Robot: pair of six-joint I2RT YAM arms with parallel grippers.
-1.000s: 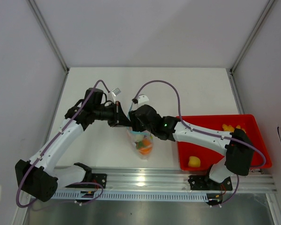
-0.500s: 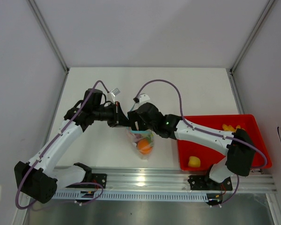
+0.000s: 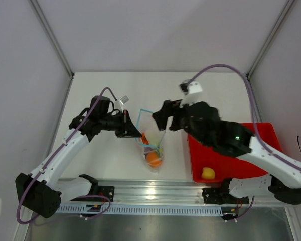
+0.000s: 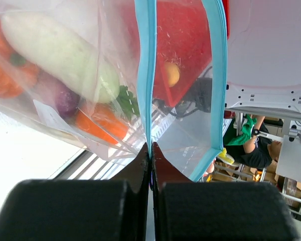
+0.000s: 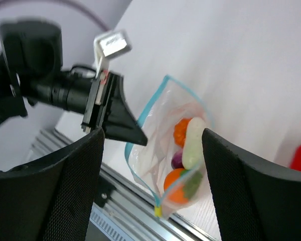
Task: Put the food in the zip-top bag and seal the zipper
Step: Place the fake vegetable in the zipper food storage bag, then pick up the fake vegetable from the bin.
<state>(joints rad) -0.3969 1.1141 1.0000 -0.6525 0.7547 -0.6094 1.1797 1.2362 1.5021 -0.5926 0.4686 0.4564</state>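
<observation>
The clear zip-top bag (image 3: 151,143) hangs open from my left gripper (image 3: 138,134), which is shut on one side of its light-blue zipper (image 4: 146,75). Inside lie a white piece (image 5: 193,138), an orange pumpkin (image 5: 179,129), a purple garlic bulb (image 5: 177,159) and an orange round fruit (image 3: 153,158). My right gripper (image 3: 163,114) is open and empty, raised above and to the right of the bag mouth. In the right wrist view the bag (image 5: 155,150) shows between its fingers (image 5: 65,191). A yellow piece (image 3: 207,173) lies in the red tray.
The red tray (image 3: 271,135) stands at the right near edge, partly under my right arm. A metal rail (image 3: 155,193) runs along the table's near edge just below the bag. White walls enclose the table on three sides.
My right gripper has drawn up and to the right, away from the bag mouth. The orange fruit now rests low in the bag. The left gripper still holds the zipper edge.
</observation>
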